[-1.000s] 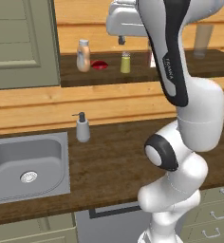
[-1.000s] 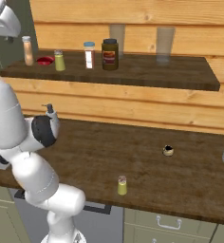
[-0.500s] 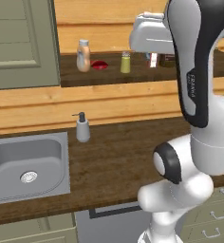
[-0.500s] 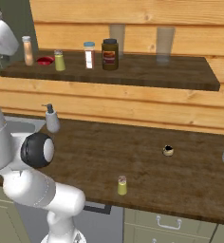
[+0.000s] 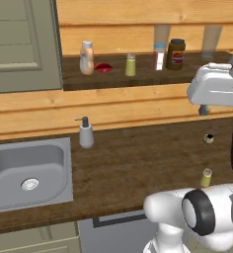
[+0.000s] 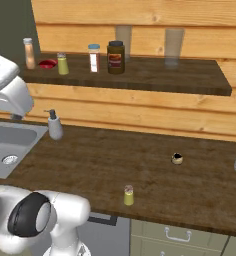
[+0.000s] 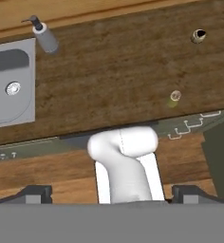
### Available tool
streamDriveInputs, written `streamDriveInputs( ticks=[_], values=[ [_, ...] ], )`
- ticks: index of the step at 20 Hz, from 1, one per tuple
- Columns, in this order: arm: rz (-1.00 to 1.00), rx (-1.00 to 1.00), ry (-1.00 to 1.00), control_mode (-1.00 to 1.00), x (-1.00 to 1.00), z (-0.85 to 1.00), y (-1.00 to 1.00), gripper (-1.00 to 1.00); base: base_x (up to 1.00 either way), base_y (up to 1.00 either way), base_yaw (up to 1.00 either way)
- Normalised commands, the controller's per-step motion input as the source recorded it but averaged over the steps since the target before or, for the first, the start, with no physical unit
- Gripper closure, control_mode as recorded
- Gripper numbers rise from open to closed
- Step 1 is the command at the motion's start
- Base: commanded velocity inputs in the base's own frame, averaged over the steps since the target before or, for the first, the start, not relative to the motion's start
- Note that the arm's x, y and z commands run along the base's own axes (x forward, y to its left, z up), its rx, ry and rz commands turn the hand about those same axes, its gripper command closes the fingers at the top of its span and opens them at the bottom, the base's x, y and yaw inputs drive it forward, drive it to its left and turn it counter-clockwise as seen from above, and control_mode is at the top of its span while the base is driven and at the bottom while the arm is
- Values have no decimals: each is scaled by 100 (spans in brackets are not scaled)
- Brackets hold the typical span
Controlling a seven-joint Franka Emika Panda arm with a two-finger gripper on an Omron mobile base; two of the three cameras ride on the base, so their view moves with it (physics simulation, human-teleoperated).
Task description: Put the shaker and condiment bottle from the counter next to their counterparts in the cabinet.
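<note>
The gripper hangs high above the counter with its two finger tips spread to the full, nothing between them; it looks straight down, which I judge to be a survey pose for choosing the next pick. The shaker stands upright near the counter's front edge, well apart from everything else, and so is open to a grasp from above. The condiment bottle is already in the cabinet, at the left end of the shelf, just beside the red item; that half of the task appears done. The matching shaker stands a little to the right, with free shelf around it, leaving room for its twin. The blue-capped bottle and the brown jar carry labels, but the writing is too small to read.
</note>
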Motion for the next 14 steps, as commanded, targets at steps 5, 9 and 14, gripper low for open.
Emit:
streamDriveInputs(
  ticks=[5, 9, 14],
  values=[
    [-1, 4, -3, -100, -56, -40, -29, -100, 0, 0, 0],
    [0, -2, 0, -100, 0, -6, 0, -100, 0, 0, 0],
    [0, -4, 1, -100, 13, -24, -33, -100, 0, 0, 0]
  ],
)
